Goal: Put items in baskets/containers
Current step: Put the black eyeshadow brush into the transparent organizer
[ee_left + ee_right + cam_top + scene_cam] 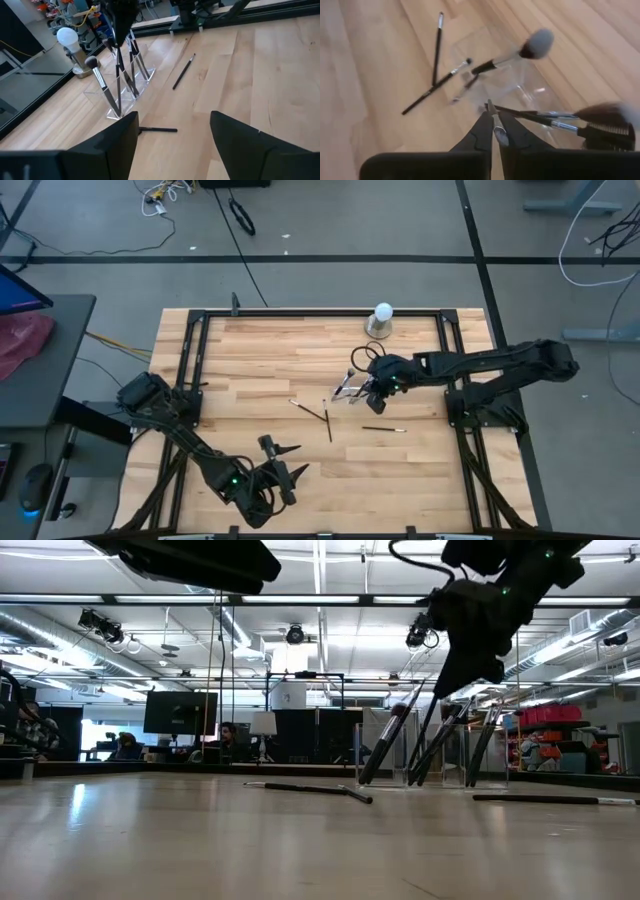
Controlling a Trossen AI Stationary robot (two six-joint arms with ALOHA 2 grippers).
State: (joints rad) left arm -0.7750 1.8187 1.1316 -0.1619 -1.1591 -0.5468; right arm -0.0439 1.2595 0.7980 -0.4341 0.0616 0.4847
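While the left gripper [283, 460] waits near the front edge of the table with its fingers spread wide and nothing between them, the work sits further right. Three brushes lie flat on the wood: a short brush [300, 404] nearest the left, a dark brush [328, 424] just right of it, and a lone brush [383, 428] further right, apart from both. The first two meet at a shallow cross; the dark one runs roughly front to back, while the lone one lies nearly straight left to right. Just beyond them stands the clear holder [131, 86], close to the white ball on its grey base [381, 321], with several brushes already leaning in it, bristles up.

The right gripper [495, 131] hangs over that holder with its fingers pinched almost together on a thin brush [496, 125], gripped close to its pale upper end. Its long axis looks steep, close to upright, the lower end aimed down into the holder among the others.

My judgement is that the step in hand is seating this brush. To do it well, lower it until the bottom end is inside the clear wall before letting go, keep it clear of the leaning handles, and open slowly so it tips gently against the rim.
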